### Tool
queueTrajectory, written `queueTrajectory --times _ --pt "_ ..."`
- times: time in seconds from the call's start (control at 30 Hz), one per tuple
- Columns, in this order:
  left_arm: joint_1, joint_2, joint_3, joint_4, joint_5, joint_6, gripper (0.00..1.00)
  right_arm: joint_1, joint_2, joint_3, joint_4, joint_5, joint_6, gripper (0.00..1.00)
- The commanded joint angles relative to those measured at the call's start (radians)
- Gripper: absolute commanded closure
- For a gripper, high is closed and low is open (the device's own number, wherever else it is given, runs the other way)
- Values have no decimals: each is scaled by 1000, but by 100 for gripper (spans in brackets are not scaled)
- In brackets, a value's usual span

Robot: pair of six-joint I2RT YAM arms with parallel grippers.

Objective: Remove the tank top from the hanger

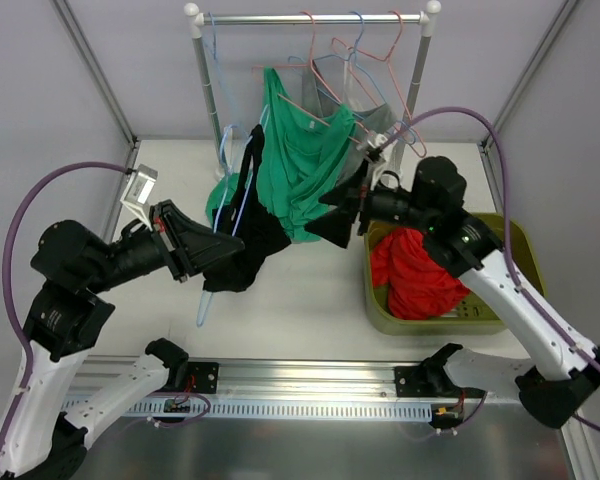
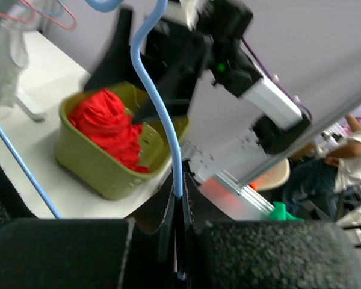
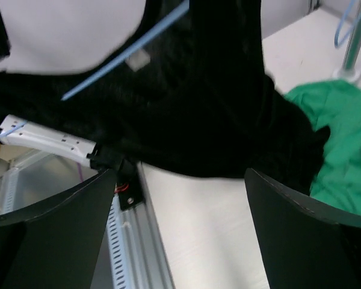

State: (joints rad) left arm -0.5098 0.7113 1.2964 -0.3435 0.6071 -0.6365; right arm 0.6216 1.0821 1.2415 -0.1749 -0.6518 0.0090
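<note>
Tank top (image 1: 242,238), black, hangs on a blue hanger (image 2: 168,138) above the table (image 1: 310,300), beside a green garment (image 1: 300,170). Left gripper (image 2: 179,201) is clamped on the hanger's wire. Right gripper (image 1: 342,208) gapes wide beside the black fabric.

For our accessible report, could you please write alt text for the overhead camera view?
The left claw is shut on a blue hanger carrying a black tank top, while the open right claw faces it from the other side. Behind them a green top hangs on a rack; a bin at right holds red clothing.
</note>
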Motion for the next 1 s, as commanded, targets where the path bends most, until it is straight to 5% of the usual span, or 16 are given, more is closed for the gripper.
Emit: queueTrajectory --times 0.0,0.17,0.4,0.5,0.6,0.8,0.97 --pt "-1 -53 -60 40 118 -61 100 96 120 120 81 170 -115 7" --pt "-1 -134 -72 37 174 -115 100 165 286 269 160 179 -147 16" --pt "-1 -150 -72 23 195 -132 100 198 404 352 205 185 -162 40" --pt "-1 -150 -71 21 194 -127 100 198 423 357 227 176 -161 60" --pt "-2 -148 -59 11 189 -112 100 196 414 343 238 201 -168 97" --pt "-1 -130 -43 -61 108 -49 100 159 313 228 252 366 -147 100" --pt "-2 -89 -69 -94 123 -28 100 9 271 223 227 469 -28 100"
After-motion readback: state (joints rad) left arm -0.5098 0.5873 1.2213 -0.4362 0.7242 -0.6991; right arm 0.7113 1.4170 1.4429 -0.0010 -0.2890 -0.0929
